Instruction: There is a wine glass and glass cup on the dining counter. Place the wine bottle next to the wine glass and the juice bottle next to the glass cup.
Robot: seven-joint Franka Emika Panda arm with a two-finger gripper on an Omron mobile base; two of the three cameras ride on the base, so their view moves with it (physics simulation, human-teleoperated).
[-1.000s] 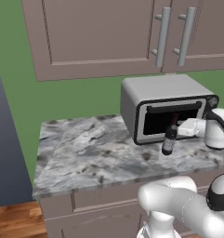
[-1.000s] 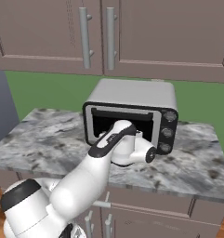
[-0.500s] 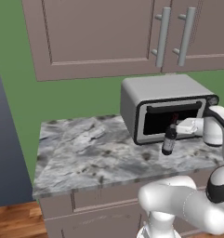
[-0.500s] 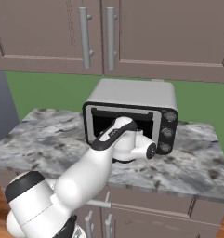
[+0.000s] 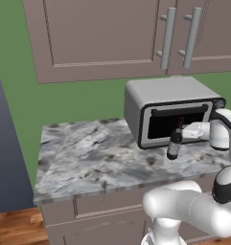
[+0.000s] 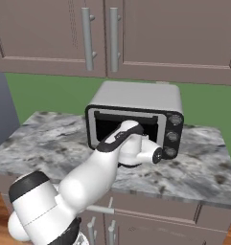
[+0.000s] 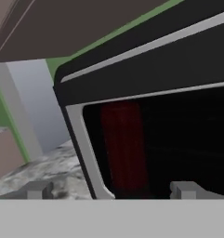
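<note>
Gripper jaws stand spread as wide as they go, with nothing between them; in my hand view the two fingertips poke up at the bottom, one on each side of a blurred dark red column. That column is the neck capsule of the wine bottle, seen very close and soft-edged against the black toaster oven door, so I can't read any detail on it from there.

From the left base view I get the clearer look: a slim, near-black bottle standing upright on the small marble worktop, just in front of the toaster oven glass, with a dark red top and a pale band that I take for the label, too small to make out further. The gripper hand comes in from the right, level with the bottle's neck and just beside it; I cannot tell whether a finger touches the glass.

From the right base view, the arm crosses in front of the oven door and hides the bottle entirely. The oven's three knobs show at its right side. Upper cabinets with long bar handles hang above, cut off at the top of the frame.
</note>
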